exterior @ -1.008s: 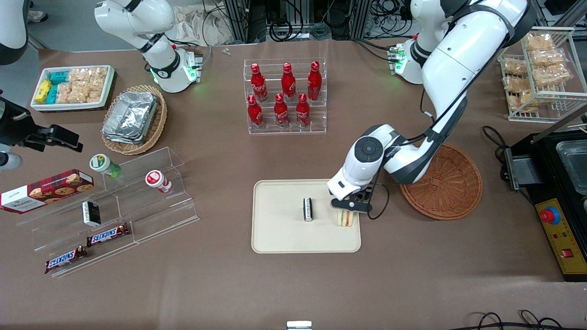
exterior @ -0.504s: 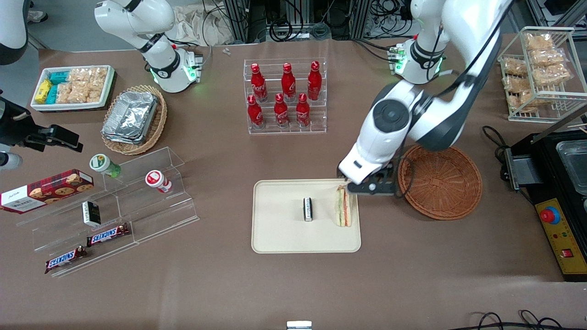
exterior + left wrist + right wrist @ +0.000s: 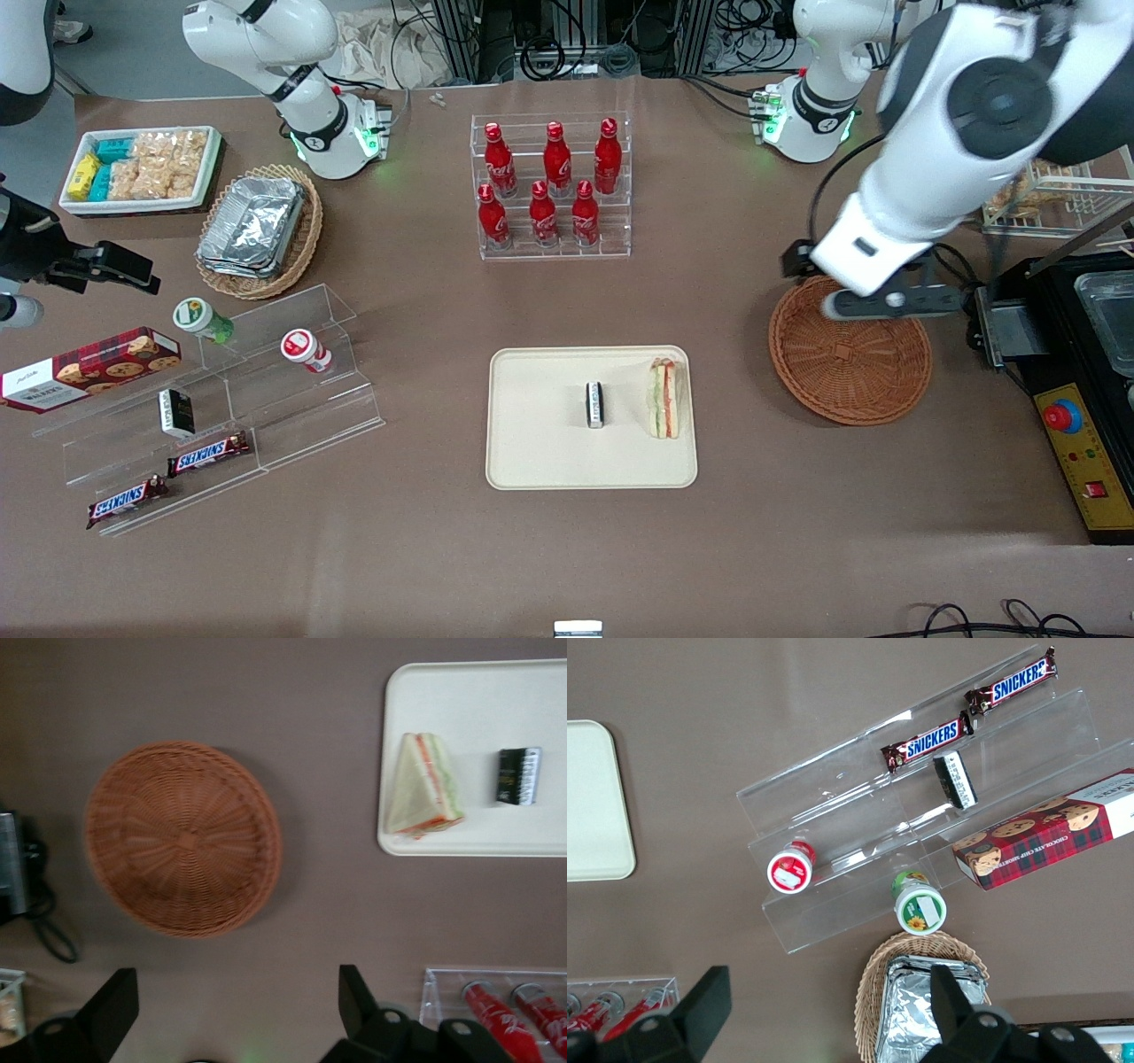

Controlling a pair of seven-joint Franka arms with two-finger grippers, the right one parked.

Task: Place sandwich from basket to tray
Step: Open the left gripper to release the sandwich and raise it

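The sandwich [image 3: 664, 398] lies on the tray [image 3: 540, 452], close to the rim at the working arm's end and just beside a small dark packet [image 3: 595, 404] but apart from it. The basket [image 3: 850, 363] is empty, so the placement looks done. Little seems likely to go wrong now: sitting so near the rim, the wedge could tip or slide off if the tray were knocked, and a low return sweep of the arm could clip the basket's edge. The gripper [image 3: 886, 301] hangs above the part of the basket farthest from the front camera, its fingers spread wide with nothing between them, as the wrist view shows. By count there is one sandwich, one tray, one reddish basket, one dark packet and six red bottles [image 3: 549, 182] in their clear rack.
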